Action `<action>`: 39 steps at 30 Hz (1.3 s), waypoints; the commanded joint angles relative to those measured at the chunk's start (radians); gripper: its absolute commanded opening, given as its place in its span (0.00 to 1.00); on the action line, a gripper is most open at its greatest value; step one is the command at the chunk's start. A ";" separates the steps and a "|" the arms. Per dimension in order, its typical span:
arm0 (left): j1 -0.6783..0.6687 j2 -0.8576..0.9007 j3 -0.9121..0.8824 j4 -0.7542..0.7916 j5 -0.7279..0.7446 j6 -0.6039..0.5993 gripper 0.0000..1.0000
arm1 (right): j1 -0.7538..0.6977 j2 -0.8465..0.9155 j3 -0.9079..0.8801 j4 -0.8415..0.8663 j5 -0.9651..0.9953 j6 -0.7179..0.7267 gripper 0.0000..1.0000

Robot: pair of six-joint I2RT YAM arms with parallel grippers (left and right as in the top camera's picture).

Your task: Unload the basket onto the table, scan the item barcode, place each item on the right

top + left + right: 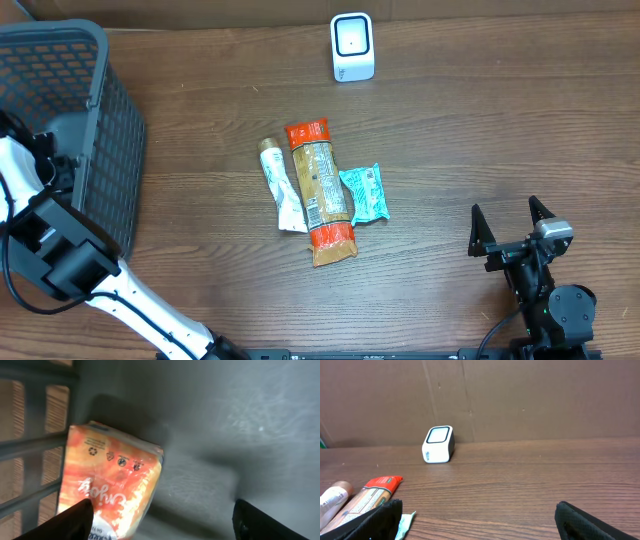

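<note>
At left, inside the grey basket [100, 120], the left gripper [162, 517] hangs with jaws spread over an orange packet [110, 485] beside the slatted wall; withdrawing could snag it. Mid-table, a tube [283, 190], long bar [322, 195] and teal sachet [364, 193] lie touching, well short of the white scanner [352, 47], so the right gripper [507, 215], spread and empty, might drag neighbours.

basket [115, 150]: grey, slatted, table's left end | table [500, 130]: brown wood | cardboard wall [545, 400]: behind

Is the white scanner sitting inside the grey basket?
No, the white scanner stands on the wooden table near its far edge, well apart from the grey basket.
</note>
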 commanded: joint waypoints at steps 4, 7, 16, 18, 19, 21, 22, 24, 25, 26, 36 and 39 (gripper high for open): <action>0.011 0.005 -0.003 0.009 -0.034 0.032 0.84 | -0.002 -0.004 -0.010 0.003 0.002 0.003 1.00; 0.023 0.010 -0.015 0.021 -0.034 0.068 0.84 | -0.002 -0.004 -0.010 0.003 0.002 0.003 1.00; 0.038 0.016 -0.072 0.132 -0.053 0.072 0.86 | -0.002 -0.004 -0.010 0.003 0.002 0.003 1.00; 0.038 0.016 -0.096 0.160 -0.048 0.071 0.85 | -0.002 -0.004 -0.010 0.003 0.002 0.003 1.00; 0.037 0.016 -0.110 0.174 -0.044 0.071 0.82 | -0.002 -0.004 -0.010 0.003 0.002 0.003 1.00; 0.037 0.016 -0.146 0.197 -0.021 0.071 0.67 | -0.002 -0.004 -0.010 0.003 0.002 0.003 1.00; 0.037 0.016 -0.160 0.203 -0.019 0.071 0.56 | -0.002 -0.004 -0.010 0.003 0.002 0.003 1.00; 0.036 0.016 -0.177 0.203 -0.019 0.071 0.26 | -0.002 -0.004 -0.010 0.003 0.002 0.003 1.00; 0.035 0.016 -0.183 0.201 -0.018 0.070 0.14 | -0.002 -0.004 -0.010 0.003 0.002 0.003 1.00; 0.034 0.016 -0.184 0.197 -0.018 0.060 0.05 | -0.002 -0.004 -0.010 0.003 0.002 0.003 1.00; -0.020 -0.026 -0.153 0.114 0.027 -0.011 0.04 | -0.002 -0.004 -0.010 0.003 0.002 0.003 1.00; -0.043 -0.103 -0.092 0.114 0.108 -0.095 0.04 | -0.002 -0.004 -0.010 0.003 0.002 0.003 1.00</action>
